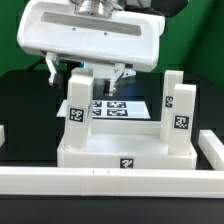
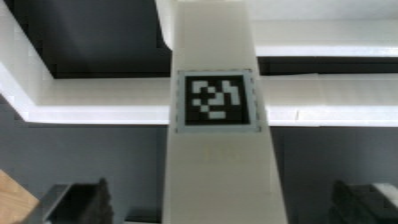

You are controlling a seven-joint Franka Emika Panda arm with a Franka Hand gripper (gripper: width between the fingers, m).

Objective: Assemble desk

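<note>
The white tabletop (image 1: 125,150) lies upside down at the front middle of the table. Four white tagged legs stand upright on it: two at the exterior view's left (image 1: 78,102), one behind the other, and two at its right (image 1: 172,92) (image 1: 184,115). My gripper (image 1: 92,74) hangs over one of the left legs. In the wrist view that leg (image 2: 221,100) runs between my two dark fingers (image 2: 80,203), with a gap on each side. My gripper (image 2: 222,205) is open and straddles it. The tabletop's rim (image 2: 107,92) crosses behind the leg.
The marker board (image 1: 112,108) lies flat behind the tabletop. A long white border bar (image 1: 100,181) runs along the front, and another (image 1: 213,150) along the exterior view's right. A green wall is at the back.
</note>
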